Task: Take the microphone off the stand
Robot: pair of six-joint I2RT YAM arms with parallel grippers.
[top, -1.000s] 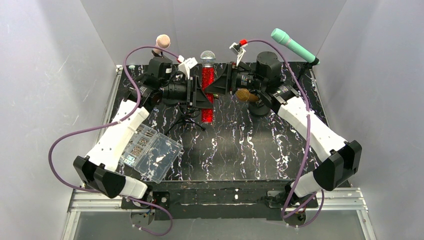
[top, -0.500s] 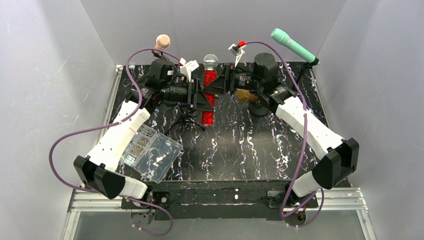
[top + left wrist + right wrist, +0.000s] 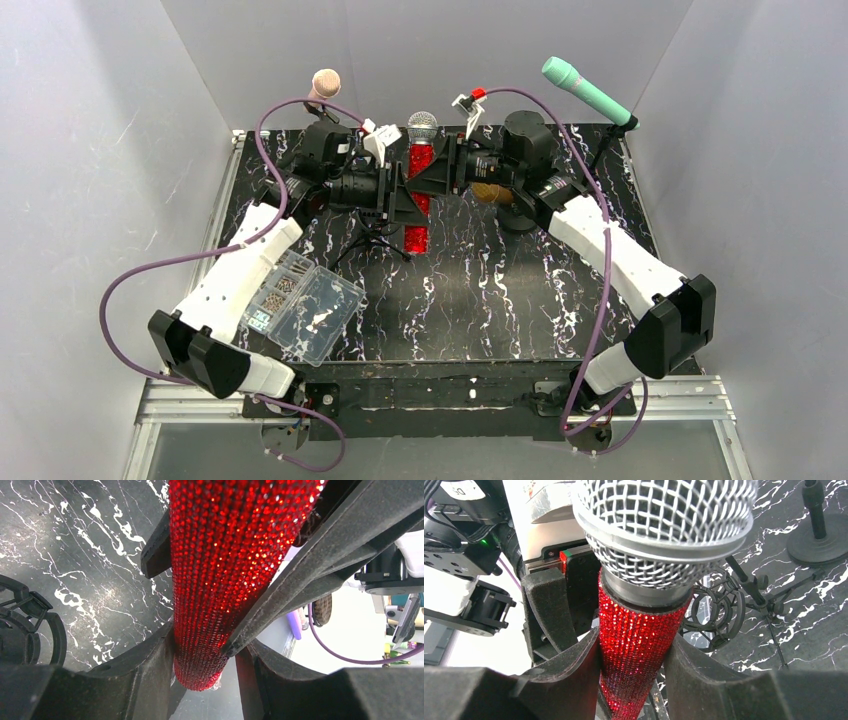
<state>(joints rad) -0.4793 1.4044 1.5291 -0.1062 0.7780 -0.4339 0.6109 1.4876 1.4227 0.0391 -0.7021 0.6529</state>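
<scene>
The red glitter microphone [image 3: 415,228] with a silver mesh head [image 3: 422,125] stands upright in the air between both grippers. My right gripper [image 3: 432,172] is shut on its body just under the head [image 3: 636,655]. My left gripper [image 3: 405,190] is closed around the narrow tail end [image 3: 205,650]; its left finger presses the microphone, and the right gripper's fingertip lies at its other side. The black tripod stand [image 3: 372,238] stands below the left gripper. Its ring mount [image 3: 716,612] is empty, and it also shows in the left wrist view [image 3: 30,630].
A pink microphone [image 3: 325,82] stands at the back left and a teal one [image 3: 585,90] at the back right, each on its own stand. A round stand base [image 3: 520,218] and a brown object [image 3: 490,192] lie under the right arm. A clear parts box [image 3: 305,305] sits front left.
Both grippers and the red microphone have shifted slightly together, the right wrist moving a little left and toward the front. Both grips are unchanged.
</scene>
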